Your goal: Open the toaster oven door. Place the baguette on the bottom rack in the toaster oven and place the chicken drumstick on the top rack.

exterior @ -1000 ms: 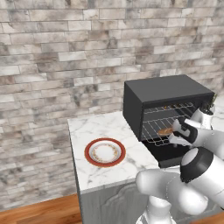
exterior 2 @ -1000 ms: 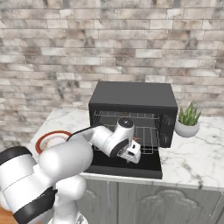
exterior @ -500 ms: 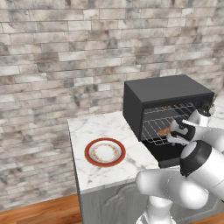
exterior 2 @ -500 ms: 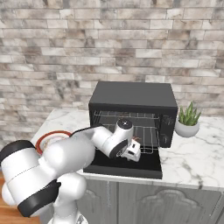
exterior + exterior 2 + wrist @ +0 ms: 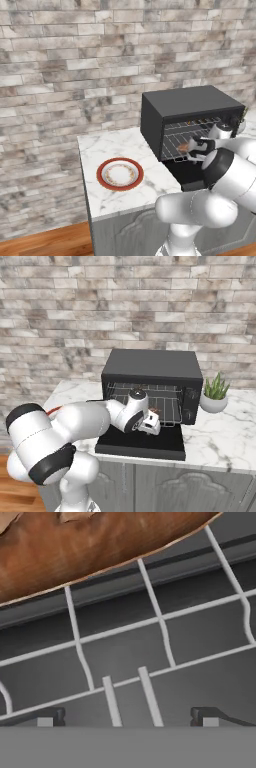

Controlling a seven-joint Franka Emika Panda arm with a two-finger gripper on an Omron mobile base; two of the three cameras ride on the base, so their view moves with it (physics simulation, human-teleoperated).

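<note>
The black toaster oven [image 5: 190, 102] [image 5: 150, 361] stands on the counter with the toaster oven door [image 5: 187, 172] [image 5: 145, 443] folded down flat. My gripper [image 5: 192, 150] [image 5: 154, 423] [image 5: 130, 717] is at the oven's mouth just above the door, open and empty. The brown baguette [image 5: 75, 547] [image 5: 183, 147] lies on the bottom rack [image 5: 160, 619] [image 5: 172, 145], just ahead of my fingertips and apart from them. The top rack [image 5: 195, 125] [image 5: 145, 388] sits above it. The chicken drumstick is partly in view on the top rack.
A red-rimmed plate [image 5: 120, 174] lies on the marble counter [image 5: 100, 145] left of the oven. A small potted plant [image 5: 216, 396] stands right of the oven. A brick wall runs behind. My arm crosses in front of the oven's left half in the right base view.
The hand has shifted only slightly at the oven's mouth and the elbow has swung a little. The jaws stay open and the baguette has moved deeper into the oven with the bottom rack.
</note>
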